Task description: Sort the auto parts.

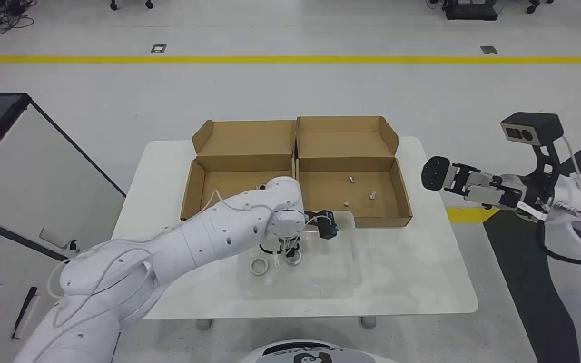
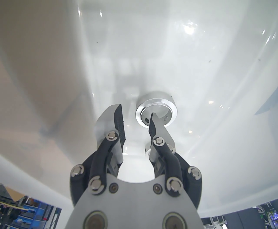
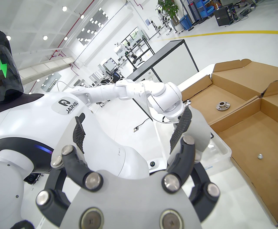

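The tray (image 1: pixel 356 261) sits on the worktop (image 1: pixel 427 263). Behind the tray two cardboard boxes stand side by side, touching: the left box (image 1: pixel 204 191) behind its left half, the right box (image 1: pixel 327 195) behind its right half. A flange (image 3: pixel 222 106) lies in the left box, small metal parts (image 1: pixel 371 192) in the right box. Inside the tray lie a ring collar (image 2: pixel 156 97) and a second ring (image 1: pixel 259 266). The left gripper (image 2: pixel 135 110) is in the tray, its jaws straddling the collar's wall. The right gripper (image 1: pixel 436 172) hangs well right of the tray, beyond the worktop's edge.

A large robotics lab or factory hall: pale glossy floor (image 1: pixel 363 91) marked with a yellow line (image 1: pixel 290 59), a high ceiling (image 3: pixel 32 19) with round lights (image 3: pixel 64 8) and red pipes (image 3: pixel 77 22), blue bins (image 3: pixel 186 21), and equipment racks (image 3: pixel 130 54) (too distant for detail).
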Tool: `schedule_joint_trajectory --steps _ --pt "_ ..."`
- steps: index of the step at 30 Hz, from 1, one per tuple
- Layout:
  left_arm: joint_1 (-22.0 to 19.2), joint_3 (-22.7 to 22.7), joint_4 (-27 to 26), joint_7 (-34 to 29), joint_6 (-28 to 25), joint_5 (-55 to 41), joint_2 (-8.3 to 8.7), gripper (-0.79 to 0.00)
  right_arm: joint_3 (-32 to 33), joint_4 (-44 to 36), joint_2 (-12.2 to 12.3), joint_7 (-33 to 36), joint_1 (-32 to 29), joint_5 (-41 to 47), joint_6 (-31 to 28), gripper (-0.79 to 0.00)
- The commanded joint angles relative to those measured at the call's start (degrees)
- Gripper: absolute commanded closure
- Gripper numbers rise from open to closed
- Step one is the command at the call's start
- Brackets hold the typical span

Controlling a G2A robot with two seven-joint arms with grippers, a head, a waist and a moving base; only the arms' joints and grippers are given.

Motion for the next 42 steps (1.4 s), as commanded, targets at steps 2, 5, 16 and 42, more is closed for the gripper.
schedule_joint_trajectory --steps 2,5,16,42 --pt "0.3 0.0 0.5 0.1 -0.1 0.1 -0.14 -0.308 0.0 0.0 0.0 0.0 0.0 0.0 0.0 -0.785" --pt "0.5 0.0 0.9 0.3 -0.3 0.2 -0.29 -0.302 0.0 0.0 0.0 0.0 0.0 0.0 0.0 -0.785" --pt "0.4 0.0 1.1 0.4 -0.4 0.4 -0.46 -0.299 0.0 0.0 0.0 0.0 0.0 0.0 0.0 -0.785" --pt "-4.7 -3.2 -11.6 -5.9 5.9 -8.1 3.79 0.000 0.0 0.0 0.0 0.0 0.0 0.0 0.0 -0.785"
